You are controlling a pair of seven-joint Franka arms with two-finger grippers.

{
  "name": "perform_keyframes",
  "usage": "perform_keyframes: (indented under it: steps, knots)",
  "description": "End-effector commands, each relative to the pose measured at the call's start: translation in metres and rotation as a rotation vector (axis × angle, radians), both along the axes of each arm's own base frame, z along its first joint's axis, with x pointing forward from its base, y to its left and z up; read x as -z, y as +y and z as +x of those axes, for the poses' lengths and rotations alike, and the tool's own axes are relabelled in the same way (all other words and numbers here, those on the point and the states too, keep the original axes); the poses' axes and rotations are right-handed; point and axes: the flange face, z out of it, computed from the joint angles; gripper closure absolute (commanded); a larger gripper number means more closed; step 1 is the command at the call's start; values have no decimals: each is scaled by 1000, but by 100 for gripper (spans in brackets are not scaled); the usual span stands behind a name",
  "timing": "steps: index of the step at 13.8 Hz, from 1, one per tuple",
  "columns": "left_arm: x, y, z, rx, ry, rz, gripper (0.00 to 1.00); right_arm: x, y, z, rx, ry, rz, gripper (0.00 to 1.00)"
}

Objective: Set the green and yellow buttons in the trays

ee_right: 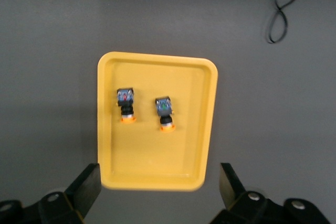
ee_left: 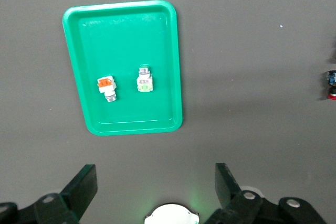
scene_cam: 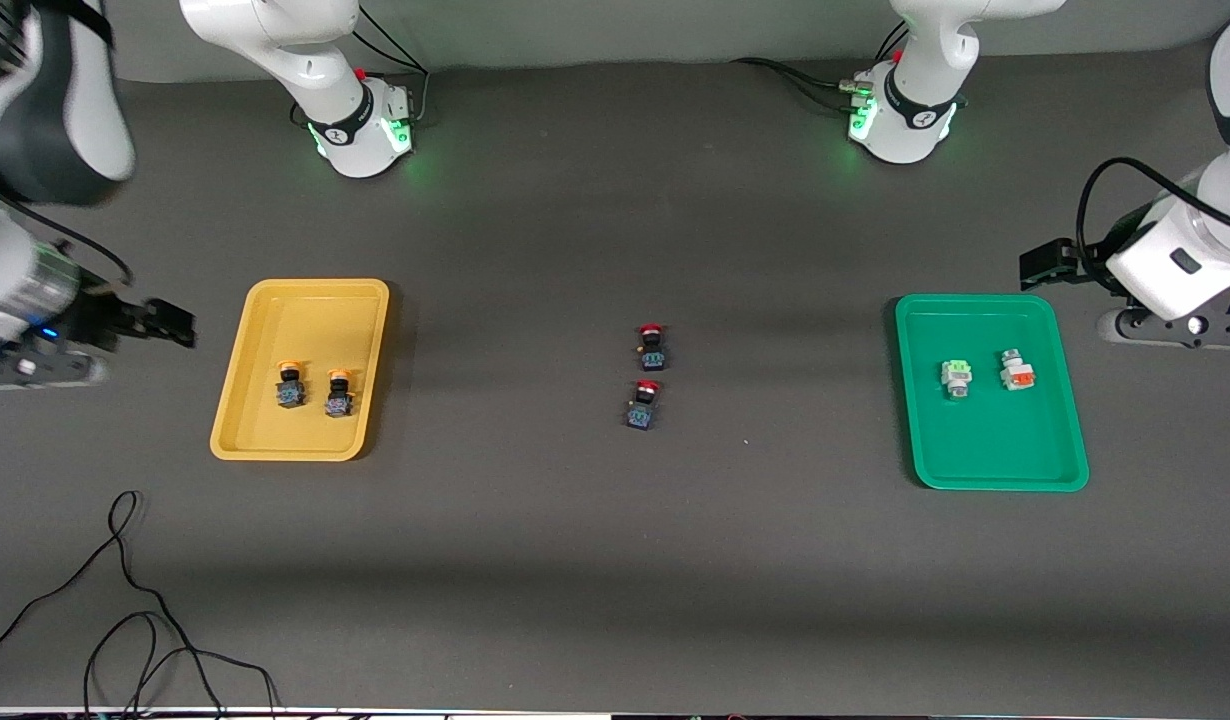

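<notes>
No text, number or brand can be read on the trays, the buttons or the tabletop; markings on the arm bases are too small.
</notes>
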Motion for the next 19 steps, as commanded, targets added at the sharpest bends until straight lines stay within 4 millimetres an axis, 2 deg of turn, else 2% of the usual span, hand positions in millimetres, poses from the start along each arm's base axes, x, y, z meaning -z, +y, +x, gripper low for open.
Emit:
perform_keyframes:
  steps: [1, 2, 5, 6, 8, 9, 13, 15, 17, 19]
  knots:
    - [-13, -2, -12, -16, -8, -12, 0, -75, -8, -5, 45, -31, 21, 0]
    - [-14, -4, -12, -11, -11, -13, 0, -91, -11, -9, 52, -34, 19, 0]
    - [-16, -2, -12, -2, -13, -17, 0, -96, -13, -12, 67, -30, 19, 0]
    - [-16, 0, -12, -2, -13, -18, 0, -97, -18, -12, 135, -36, 31, 0]
    - [-17, 2, -12, -4, -14, -18, 0, -105, -15, -16, 297, -54, 195, 0]
    - [-17, 2, -12, -4, -14, -18, 0, -107, -15, -17, 332, -60, 209, 0]
    - [-19, 2, -11, -4, -20, -17, 0, -126, -23, -18, 318, -103, 88, 0]
    - [-19, 2, -11, -4, -22, -17, 0, -130, -13, -19, 298, -96, 84, 0]
    - [-20, 1, -10, -2, -28, -18, 0, -132, 17, -27, 230, -68, 73, 0]
    - [-18, -1, -10, 2, -23, -16, 0, -130, 17, -24, 219, -70, 60, 0]
